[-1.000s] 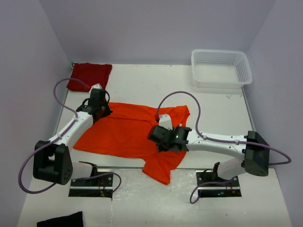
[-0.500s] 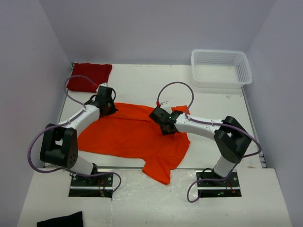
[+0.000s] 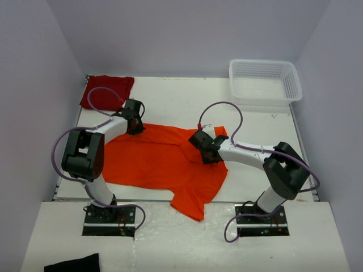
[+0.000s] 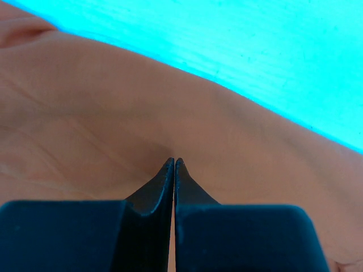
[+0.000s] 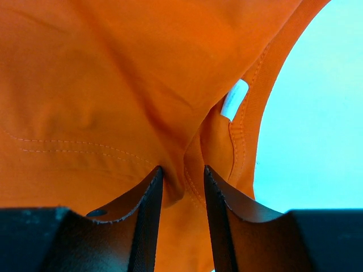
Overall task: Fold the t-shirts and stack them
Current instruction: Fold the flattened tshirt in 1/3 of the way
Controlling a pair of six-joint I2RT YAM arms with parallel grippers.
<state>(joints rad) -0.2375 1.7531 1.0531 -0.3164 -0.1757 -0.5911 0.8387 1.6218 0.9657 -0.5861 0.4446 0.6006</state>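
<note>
The orange t-shirt (image 3: 159,161) lies spread and rumpled across the middle of the table. The dark red t-shirt (image 3: 108,89) sits folded in the far left corner. My left gripper (image 3: 135,122) is down on the orange shirt's far left edge; the left wrist view shows it (image 4: 174,160) shut, with the cloth (image 4: 85,113) creased toward its tips. My right gripper (image 3: 204,148) is at the shirt's collar. In the right wrist view it (image 5: 182,170) is closing on a fold of orange fabric (image 5: 102,85) beside the collar's white label (image 5: 234,99).
A white mesh basket (image 3: 264,85) stands at the far right corner. A small black cloth (image 3: 74,264) lies at the near left, in front of the arm bases. Walls close in the table at the left, back and right.
The right gripper has moved toward the far side and the left one slightly to the right. The right jaws have closed in on the collar fold.
</note>
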